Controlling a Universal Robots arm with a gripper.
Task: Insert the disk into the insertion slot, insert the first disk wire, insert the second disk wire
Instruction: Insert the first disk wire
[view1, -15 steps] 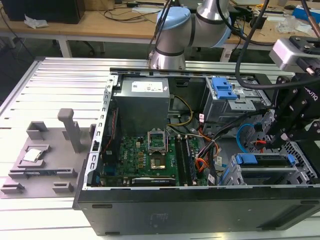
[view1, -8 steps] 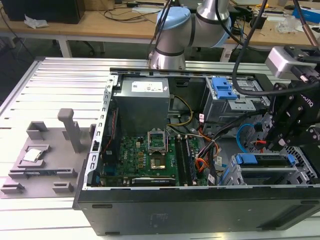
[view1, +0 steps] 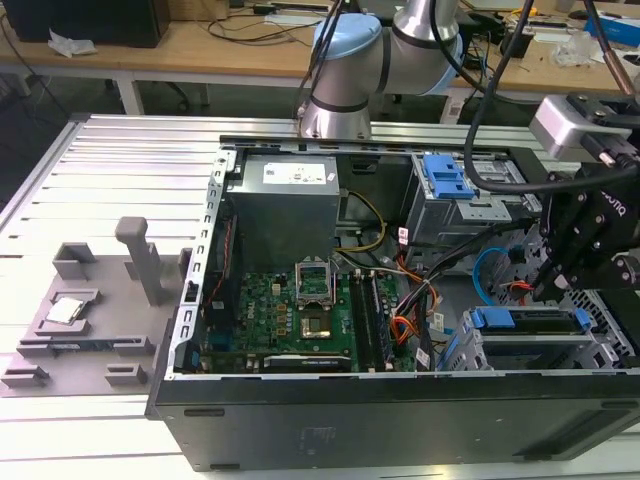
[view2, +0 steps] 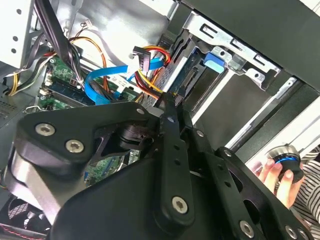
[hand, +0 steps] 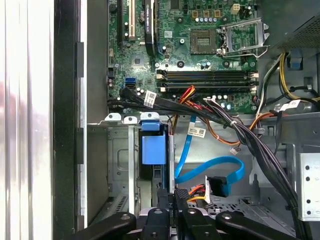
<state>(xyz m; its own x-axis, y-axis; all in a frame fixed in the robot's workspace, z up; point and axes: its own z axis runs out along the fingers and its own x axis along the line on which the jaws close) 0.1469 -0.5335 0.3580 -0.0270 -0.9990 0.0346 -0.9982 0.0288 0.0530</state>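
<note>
Disk (hand: 153, 147) sits in the insertion slot (hand: 117, 160); hand (hand: 170, 194) pinched closed beside it, grasp unclear.

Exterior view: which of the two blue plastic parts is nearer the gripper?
The blue carrier framing the disk in the insertion slot, close by the gripper; the blue clip sits farther off atop the taller bay.

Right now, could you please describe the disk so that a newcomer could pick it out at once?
Find the open computer case. In its corner at the exterior view's lower right sits a low grey cage holding the disk. It is a flat slab with a bright blue frame, lying lower than the taller bay with the blue clip.
</note>
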